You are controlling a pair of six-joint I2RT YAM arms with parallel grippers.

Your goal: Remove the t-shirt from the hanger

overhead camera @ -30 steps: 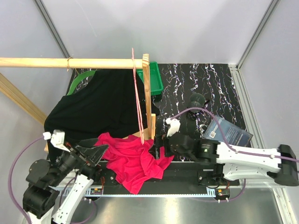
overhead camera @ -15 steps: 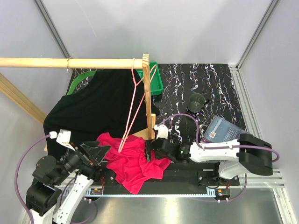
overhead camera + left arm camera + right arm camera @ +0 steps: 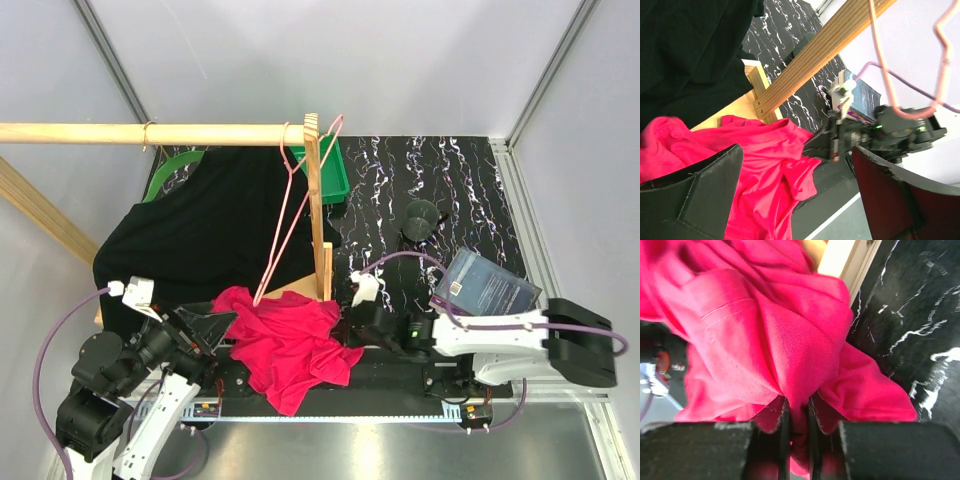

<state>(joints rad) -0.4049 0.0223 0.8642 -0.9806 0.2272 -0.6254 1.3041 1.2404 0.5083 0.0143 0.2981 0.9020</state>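
Note:
The red t-shirt [image 3: 290,338] lies crumpled at the table's front edge, between the two arms. The pink wire hanger [image 3: 283,215] hangs by its hook from the wooden rail [image 3: 150,133], tilted, with its lower corner in the air, clear of the shirt. My right gripper [image 3: 347,330] is at the shirt's right edge. In the right wrist view it [image 3: 797,412] is shut on a pinched fold of the t-shirt [image 3: 790,330]. My left gripper [image 3: 796,155] stands open to the left of the t-shirt [image 3: 760,160], with nothing between its fingers; the hanger [image 3: 879,55] shows above.
A black cloth [image 3: 210,220] drapes under the rail at the left. A wooden upright post [image 3: 318,210] stands just behind the shirt. A green bin [image 3: 332,172] sits at the back, a round black object [image 3: 422,216] and a blue book [image 3: 487,285] at the right.
My right gripper came in to the shirt's right edge and shut on a fold. The hanger swung round on the rail and now hangs tilted. The left arm barely moved.

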